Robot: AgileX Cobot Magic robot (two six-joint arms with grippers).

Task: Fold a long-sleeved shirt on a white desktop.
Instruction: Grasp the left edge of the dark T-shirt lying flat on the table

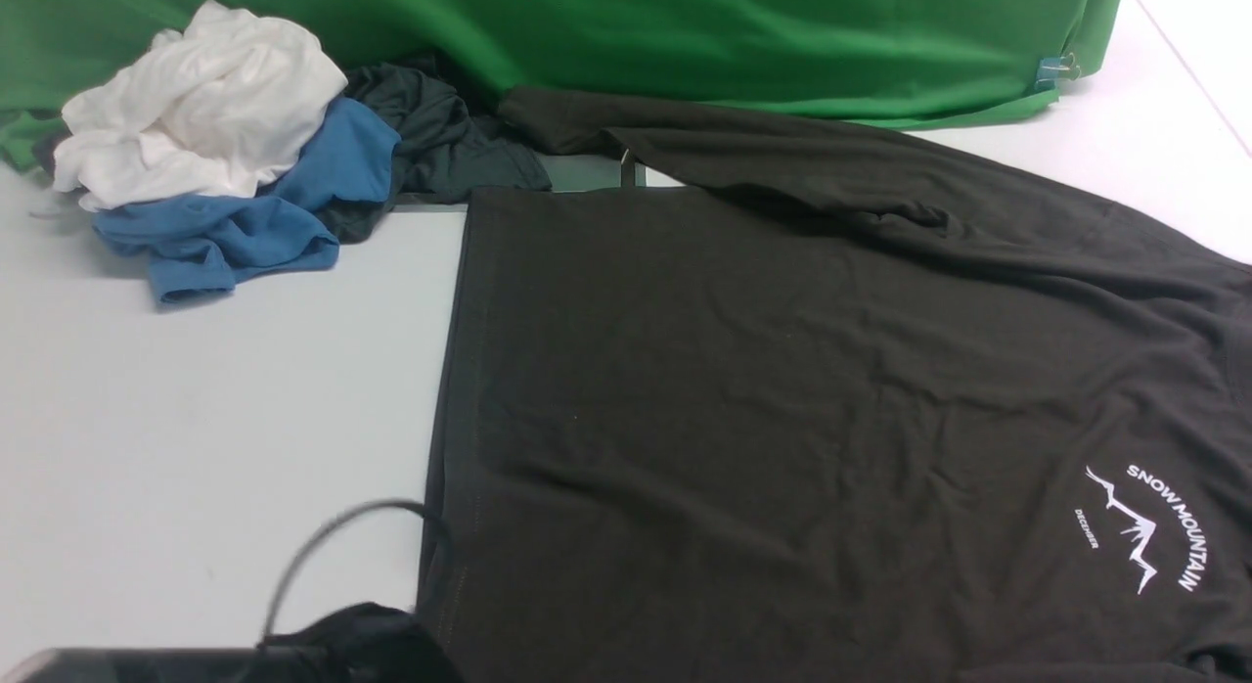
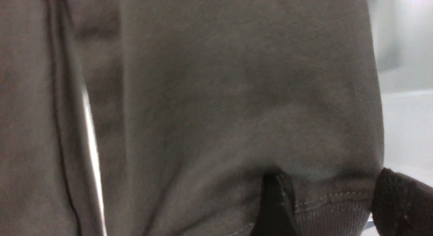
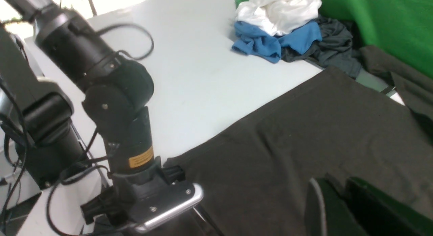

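While long-sleeved shirt (image 1: 782, 389) lies flat, logo (image 1: 1144, 526) up, on white desktop (image 1: 196, 419) for clean fold, left gripper (image 2: 329, 182) spread astride sleeve cuff, unpinched; right gripper (image 3: 335, 188) over cloth, closure unclear.

1. The long-sleeved shirt (image 1: 782, 389) is dark charcoal-brown, with a white arc-and-peak logo (image 1: 1144, 531).
2. The counter (image 1: 196, 399) is plain white-grey.
3. The backdrop cloth (image 1: 685, 37) is bright green.
4. There's a white garment (image 1: 196, 106), a blue garment (image 1: 245, 223) and a dark grey-black garment (image 1: 440, 135).
5. The left arm (image 3: 115, 104) is black, its label (image 3: 140, 159) yellow-orange.
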